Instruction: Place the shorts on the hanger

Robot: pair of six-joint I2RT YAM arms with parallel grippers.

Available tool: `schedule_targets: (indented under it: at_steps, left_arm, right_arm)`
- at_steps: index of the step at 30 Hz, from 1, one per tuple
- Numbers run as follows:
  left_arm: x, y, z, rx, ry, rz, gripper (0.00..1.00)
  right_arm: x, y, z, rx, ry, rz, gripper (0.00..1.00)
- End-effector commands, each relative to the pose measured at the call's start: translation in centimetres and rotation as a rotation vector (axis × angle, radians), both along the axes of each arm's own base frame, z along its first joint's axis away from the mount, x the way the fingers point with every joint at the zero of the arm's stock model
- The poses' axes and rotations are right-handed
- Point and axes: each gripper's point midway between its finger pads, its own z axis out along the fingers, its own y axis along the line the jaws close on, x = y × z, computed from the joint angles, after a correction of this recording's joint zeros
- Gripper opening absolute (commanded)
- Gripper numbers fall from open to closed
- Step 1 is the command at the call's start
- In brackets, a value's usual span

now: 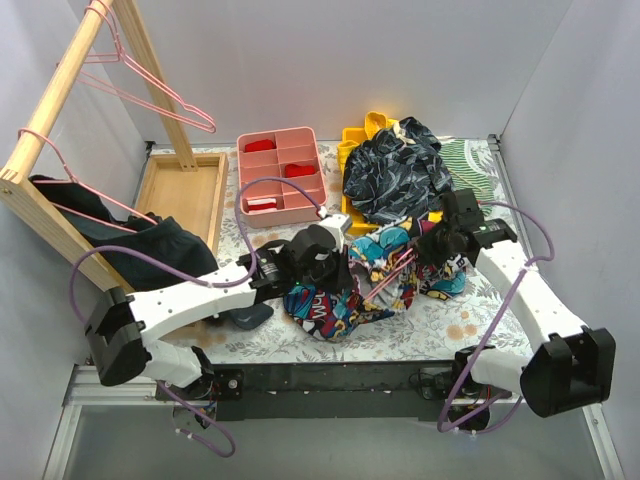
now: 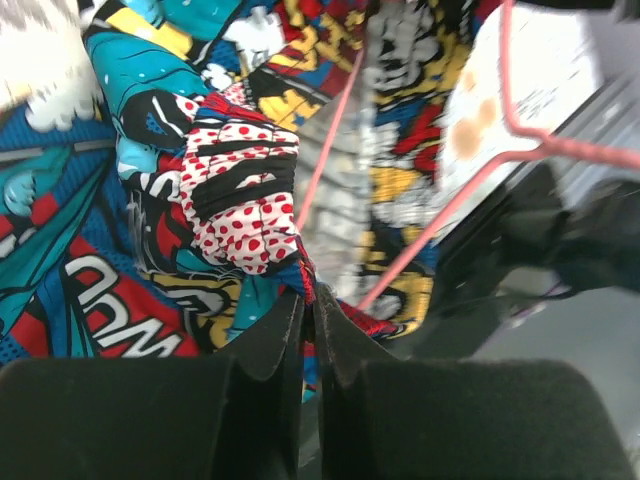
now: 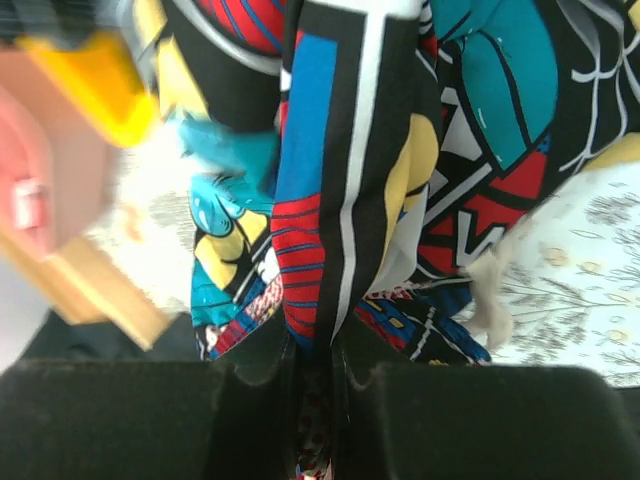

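Observation:
The comic-print shorts (image 1: 370, 275) hang bunched between my two grippers over the middle of the table. My left gripper (image 1: 335, 275) is shut on a fold of the shorts (image 2: 240, 200) at its fingertips (image 2: 309, 300). My right gripper (image 1: 432, 252) is shut on another fold of the shorts (image 3: 330, 180), the cloth running down between its fingers (image 3: 312, 350). A pink wire hanger (image 1: 392, 272) lies across the shorts between the grippers; its wire (image 2: 480, 170) shows in the left wrist view, partly under the cloth.
A dark navy leafy garment (image 1: 395, 175) lies on a yellow tray (image 1: 352, 150) at the back. A pink compartment tray (image 1: 282, 175) and a wooden tray (image 1: 185, 190) stand back left. The wooden rail frame (image 1: 60, 110) carries more pink hangers (image 1: 150, 85) and a black garment (image 1: 140, 245).

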Motion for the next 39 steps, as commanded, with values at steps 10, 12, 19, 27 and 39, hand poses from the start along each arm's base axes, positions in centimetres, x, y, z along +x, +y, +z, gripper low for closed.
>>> schedule_targets:
  at_steps: [10,12,19,27,39]
  left_arm:
    - [-1.4,0.2,-1.9,0.024,-0.136,-0.221,0.71]
    - [-2.0,1.1,-2.1,0.038,-0.153,-0.244,0.77]
    - [-4.6,4.5,-0.3,0.018,-0.204,-0.307,0.81]
    - [-7.0,6.2,-4.4,0.106,-0.077,-0.354,0.47]
    - [-5.0,1.1,-6.0,0.110,-0.146,-0.395,0.44]
  right_arm:
    - [1.1,2.1,-3.3,0.089,0.062,0.024,0.01]
    - [1.2,2.2,-3.5,0.093,0.065,0.027,0.01]
    - [1.0,2.5,-3.9,0.105,0.081,0.037,0.01]
    - [1.0,2.6,-3.6,0.109,0.078,0.051,0.01]
    - [1.0,2.6,-2.5,0.111,0.053,0.068,0.01]
